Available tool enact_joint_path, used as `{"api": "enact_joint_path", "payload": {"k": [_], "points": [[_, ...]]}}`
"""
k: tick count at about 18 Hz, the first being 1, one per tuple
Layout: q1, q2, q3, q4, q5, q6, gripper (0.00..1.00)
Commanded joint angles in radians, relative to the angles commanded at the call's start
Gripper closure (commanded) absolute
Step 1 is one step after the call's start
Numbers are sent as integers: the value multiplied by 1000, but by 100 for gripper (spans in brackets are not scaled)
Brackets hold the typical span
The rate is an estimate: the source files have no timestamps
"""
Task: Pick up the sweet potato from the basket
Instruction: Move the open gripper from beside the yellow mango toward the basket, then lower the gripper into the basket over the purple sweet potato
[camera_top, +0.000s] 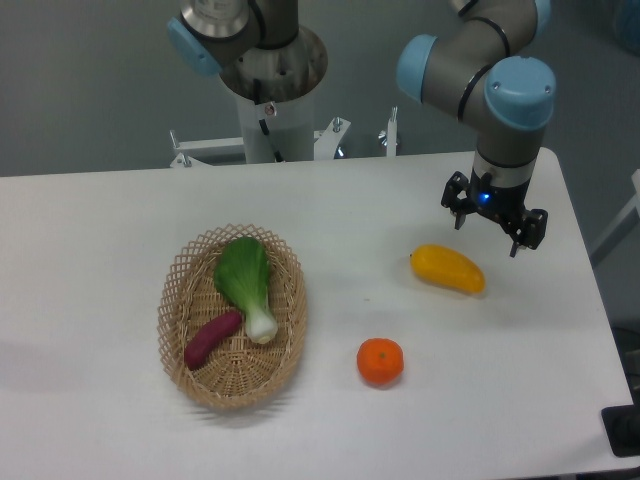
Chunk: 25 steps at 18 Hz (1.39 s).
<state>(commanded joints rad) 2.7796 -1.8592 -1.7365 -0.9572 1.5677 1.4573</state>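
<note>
Jaws (495, 222) spread, empty; sweet potato (212, 339) in basket (292, 322).

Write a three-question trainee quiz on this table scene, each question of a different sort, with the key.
1. True or false: the sweet potato lies inside the basket.
2. What shares the basket with it? A) the orange B) the green leafy vegetable C) the yellow fruit
3. Fill in: the tool hangs nearest the ____ fruit.

Key: 1 true; 2 B; 3 yellow.
</note>
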Motion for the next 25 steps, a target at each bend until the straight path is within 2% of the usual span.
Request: {"api": "enact_joint_path", "payload": {"k": [4, 7, 11, 20, 25], "points": [[-5, 3, -3, -3, -9, -5, 0], [-31, 6, -2, -5, -11, -73, 0], [-119, 2, 24, -3, -8, -260, 0], [-333, 12, 26, 3, -32, -446, 0], [-463, -14, 23, 5, -41, -581, 0]]}}
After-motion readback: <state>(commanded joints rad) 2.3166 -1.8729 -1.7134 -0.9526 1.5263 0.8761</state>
